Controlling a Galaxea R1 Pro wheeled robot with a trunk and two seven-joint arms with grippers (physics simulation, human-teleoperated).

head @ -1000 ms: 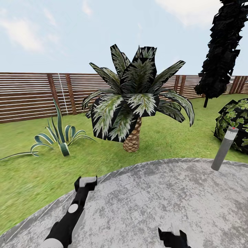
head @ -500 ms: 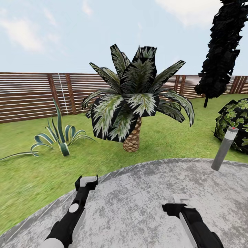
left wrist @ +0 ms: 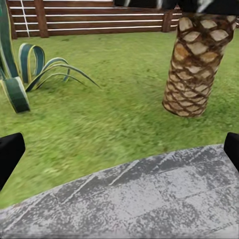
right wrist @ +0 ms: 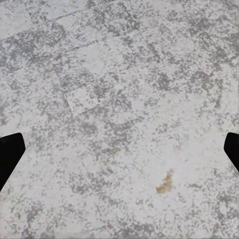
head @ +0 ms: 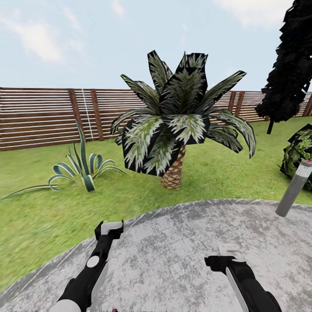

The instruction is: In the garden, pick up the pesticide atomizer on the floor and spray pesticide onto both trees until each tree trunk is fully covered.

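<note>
Facing a fenced garden, the head view looks over a round grey stone patio (head: 186, 255) bordered by green lawn (head: 39, 225). Both arms reach forward above the paving: the left gripper (head: 108, 228) near the patio's grass edge, the right gripper (head: 228, 255) further in over bare stone. Each wrist view shows its two dark fingertips (left wrist: 10, 152) at opposite picture edges, spread wide with nothing between them, so both tools are fully apart and carry nothing. A short palm (head: 177, 130) with a scaly brown trunk (left wrist: 196, 64) stands on the grass just beyond the patio; a striped agave (head: 80, 167) grows to its left. A brown slatted fence (head: 47, 117) bounds the lawn. At right are a dark column-shaped tree (head: 290, 65), a round bush (head: 299, 154) and a grey bollard (head: 294, 188) at the patio rim. The right wrist view shows mottled paving with a small brown stain (right wrist: 165, 181). The pesticide atomizer shows only as a small red tip at the bottom edge of the head view.
</note>
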